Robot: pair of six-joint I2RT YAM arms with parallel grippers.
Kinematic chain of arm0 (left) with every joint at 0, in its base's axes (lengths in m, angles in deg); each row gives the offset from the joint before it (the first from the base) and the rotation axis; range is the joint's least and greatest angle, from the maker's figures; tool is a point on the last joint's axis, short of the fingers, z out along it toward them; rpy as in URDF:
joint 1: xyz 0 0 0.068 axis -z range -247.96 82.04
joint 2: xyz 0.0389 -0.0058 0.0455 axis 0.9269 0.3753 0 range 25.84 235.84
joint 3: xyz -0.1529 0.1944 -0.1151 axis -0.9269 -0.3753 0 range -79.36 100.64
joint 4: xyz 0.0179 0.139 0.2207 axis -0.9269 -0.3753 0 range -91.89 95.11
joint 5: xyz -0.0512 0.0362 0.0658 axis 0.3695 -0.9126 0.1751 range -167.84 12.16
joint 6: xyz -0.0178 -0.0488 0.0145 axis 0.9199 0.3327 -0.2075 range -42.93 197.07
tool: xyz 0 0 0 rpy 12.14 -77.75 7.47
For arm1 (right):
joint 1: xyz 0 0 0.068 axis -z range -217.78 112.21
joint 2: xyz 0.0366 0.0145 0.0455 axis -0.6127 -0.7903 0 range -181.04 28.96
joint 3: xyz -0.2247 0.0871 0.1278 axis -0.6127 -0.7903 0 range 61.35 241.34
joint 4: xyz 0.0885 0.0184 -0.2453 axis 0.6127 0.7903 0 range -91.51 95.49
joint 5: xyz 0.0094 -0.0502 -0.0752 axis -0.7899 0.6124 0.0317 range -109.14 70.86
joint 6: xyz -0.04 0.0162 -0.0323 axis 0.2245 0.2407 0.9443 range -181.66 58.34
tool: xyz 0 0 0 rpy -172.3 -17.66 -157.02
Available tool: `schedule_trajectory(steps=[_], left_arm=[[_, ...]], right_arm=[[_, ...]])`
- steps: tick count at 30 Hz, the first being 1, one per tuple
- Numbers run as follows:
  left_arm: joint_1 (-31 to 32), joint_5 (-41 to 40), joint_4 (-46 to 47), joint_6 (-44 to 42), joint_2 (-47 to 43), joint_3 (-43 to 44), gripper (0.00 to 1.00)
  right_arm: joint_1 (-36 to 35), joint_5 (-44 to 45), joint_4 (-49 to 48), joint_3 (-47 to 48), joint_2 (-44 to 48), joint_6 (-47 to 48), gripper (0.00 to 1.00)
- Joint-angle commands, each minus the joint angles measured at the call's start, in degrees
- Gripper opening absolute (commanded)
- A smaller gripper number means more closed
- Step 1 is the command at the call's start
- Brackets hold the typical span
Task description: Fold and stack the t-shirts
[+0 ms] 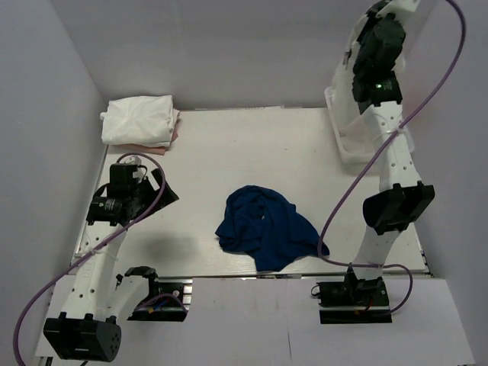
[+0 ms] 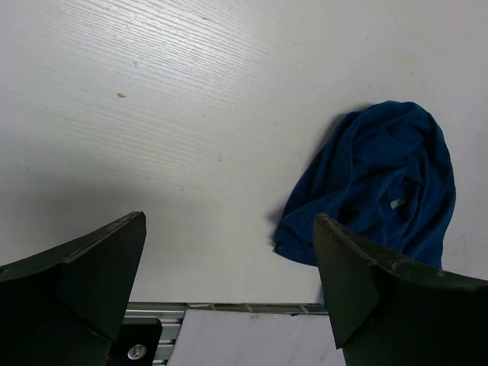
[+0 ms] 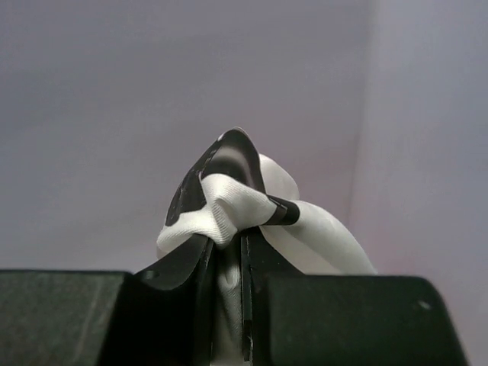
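Far-left corner: one folded white t-shirt pile [image 1: 139,120], soft, rectangular, pinkish edge beneath; layer count unclear. Left pincer [image 2: 229,219]: fingers wide apart over pale wood-grain desk [image 2: 191,91]. Near centre: one navy t-shirt [image 1: 267,225], crumpled heap. Far right: one white basket [image 1: 343,142], partly hidden by arm; right pincer [image 3: 229,229] raised, clamped on one white t-shirt [image 3: 320,236], bunched, black marking.

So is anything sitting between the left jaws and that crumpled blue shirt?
Nothing visible. Only bare table lies between the open left jaws and the navy t-shirt, which lies crumpled to their right.
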Motion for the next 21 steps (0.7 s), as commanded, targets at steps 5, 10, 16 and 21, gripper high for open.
schedule_trajectory(steps=[5,10,16,21], left_arm=[[0.31,1.35,3.45,-0.42,1.31,0.36,1.00],[0.31,3.37,6.80,-0.42,6.04,0.36,1.00],[0.31,4.79,9.70,0.19,9.48,0.36,1.00],[0.31,6.63,9.70,0.20,11.59,0.88,1.00]], right_arm=[[13.17,-5.28,-5.20,6.65,-5.59,-3.32,0.00],[16.27,-8.44,-3.53,-0.09,-6.22,-3.15,0.00],[18.30,-12.92,-0.29,-13.99,-8.23,-3.32,0.00],[18.12,-14.60,6.48,-20.14,-15.07,-8.15,0.00]])
